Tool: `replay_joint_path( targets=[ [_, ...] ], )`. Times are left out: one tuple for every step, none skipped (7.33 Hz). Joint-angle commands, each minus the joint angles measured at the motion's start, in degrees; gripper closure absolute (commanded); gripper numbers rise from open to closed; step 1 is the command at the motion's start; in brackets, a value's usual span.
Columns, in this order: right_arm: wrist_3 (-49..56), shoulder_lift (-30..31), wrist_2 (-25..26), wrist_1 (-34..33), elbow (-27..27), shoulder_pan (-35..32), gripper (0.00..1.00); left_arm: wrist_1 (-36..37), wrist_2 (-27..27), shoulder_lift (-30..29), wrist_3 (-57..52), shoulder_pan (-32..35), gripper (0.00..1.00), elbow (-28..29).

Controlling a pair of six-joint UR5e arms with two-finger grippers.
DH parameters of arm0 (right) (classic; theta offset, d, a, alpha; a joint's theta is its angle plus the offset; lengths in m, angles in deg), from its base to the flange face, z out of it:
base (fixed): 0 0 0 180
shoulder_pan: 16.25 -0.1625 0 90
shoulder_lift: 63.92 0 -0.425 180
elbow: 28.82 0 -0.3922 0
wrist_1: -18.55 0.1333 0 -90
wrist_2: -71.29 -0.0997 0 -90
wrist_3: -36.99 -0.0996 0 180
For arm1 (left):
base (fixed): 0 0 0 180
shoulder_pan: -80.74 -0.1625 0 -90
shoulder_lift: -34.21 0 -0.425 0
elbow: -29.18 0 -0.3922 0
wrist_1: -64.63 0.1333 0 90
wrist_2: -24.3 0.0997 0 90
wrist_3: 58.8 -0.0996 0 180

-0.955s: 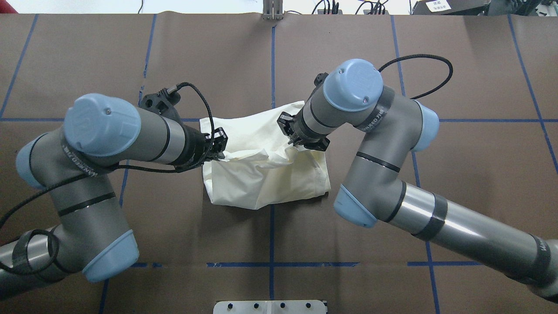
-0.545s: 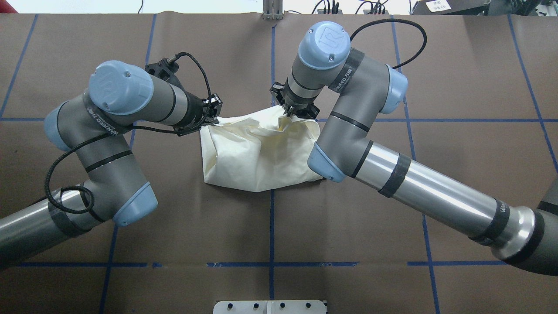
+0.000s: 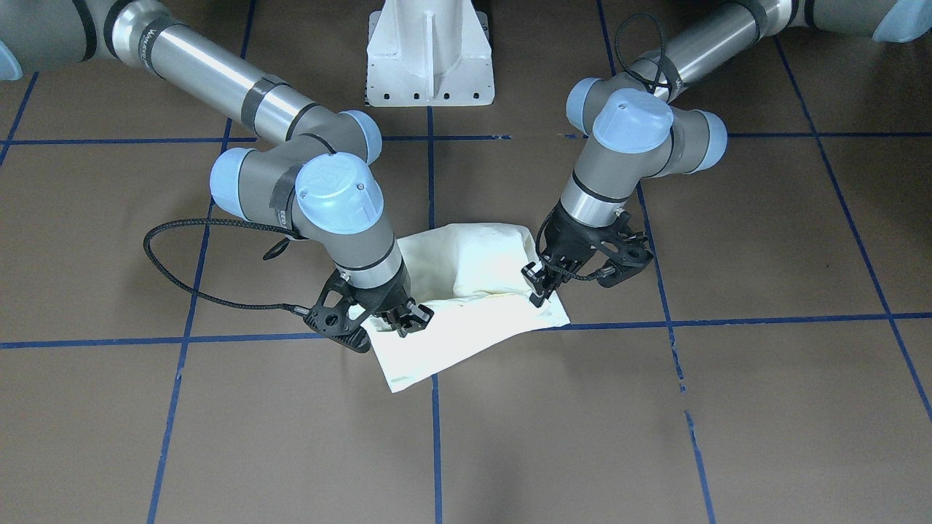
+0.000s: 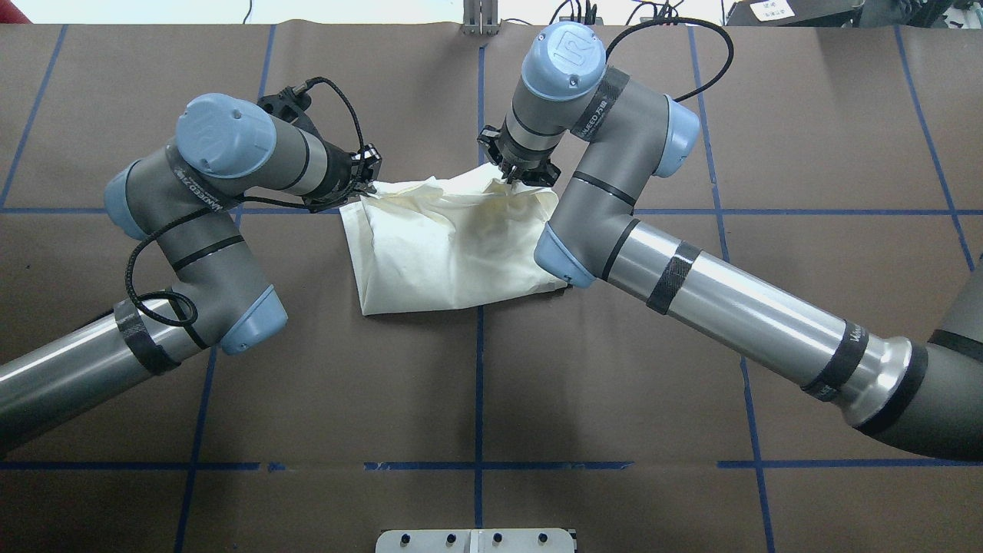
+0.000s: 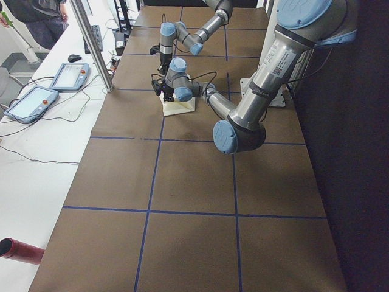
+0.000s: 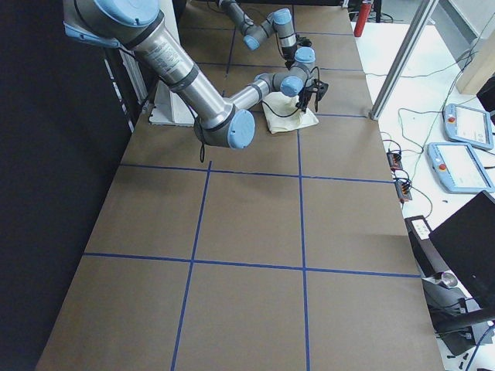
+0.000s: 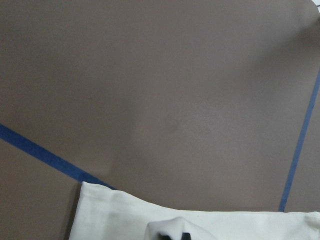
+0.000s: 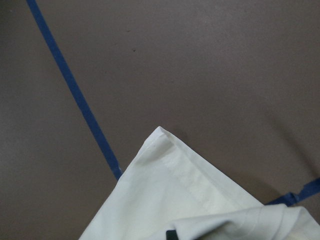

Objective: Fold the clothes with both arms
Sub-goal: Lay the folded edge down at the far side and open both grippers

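The cream shirt [image 4: 445, 253] lay as a folded bundle at the middle of the brown table [image 4: 614, 384], plain side up, with its far edge across a blue tape line [image 4: 768, 211]. The left gripper [image 4: 367, 187] was clamped on the left end of the folded-over upper layer's edge and the right gripper [image 4: 516, 177] on the right end. Each had only a small tuck of cloth pinched between its fingers; both wrist views showed that tuck at their bottom edge, with flat cloth and bare table beyond.

The likeliest trouble was a slip. So shallow a bite on soft, layered fabric could pull free under tension, and one end dropping first would skew the fold. It was not clear how many layers each pinch held; if only the top one, the layers beneath would lag and the bundle would open instead of folding.

The cloth between the grippers was rumpled and slack, so unequal travel by the two arms could press a diagonal crease into it. Nothing pinned the near edge, so a low pull might drag the whole bundle across the table. The right arm's elbow also sat over the shirt's right side in the overhead view — its height could not be judged, but a brush there would disturb the fold
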Motion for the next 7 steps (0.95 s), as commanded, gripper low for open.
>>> replay_joint_path(
  targets=[
    [0.0, -0.1, 0.0, 0.7, -0.5, 0.0, 1.0, -0.3, -0.1, 0.1, -3.0, 1.1, 1.0, 0.5],
    [0.0, -0.1, 0.0, 0.8, -0.5, 0.0, 1.0, -0.3, -0.1, 0.1, -3.0, 1.1, 1.0, 0.5],
    [0.1, -0.1, 0.0, 0.8, -0.5, -0.2, 0.76, -0.3, -0.1, 0.1, -2.4, 0.9, 1.0, 0.6],
    [0.2, 0.0, 0.1, 0.9, -0.5, -0.3, 0.01, -0.2, -0.1, 0.1, -2.2, 0.9, 0.85, 0.6],
    [0.3, -0.1, 0.0, 0.9, -0.5, -1.1, 0.0, 0.2, 0.0, 0.1, -3.4, 1.0, 0.15, 1.2],
    [0.8, 0.0, -0.8, 0.9, -0.5, -2.4, 0.0, 2.5, -0.2, 0.1, -6.6, 1.5, 0.0, 1.9],
    [3.0, 0.1, -3.0, 0.9, -0.5, -4.1, 0.0, 5.2, -0.6, 0.0, -11.0, 2.3, 0.0, 1.7]
  ],
)
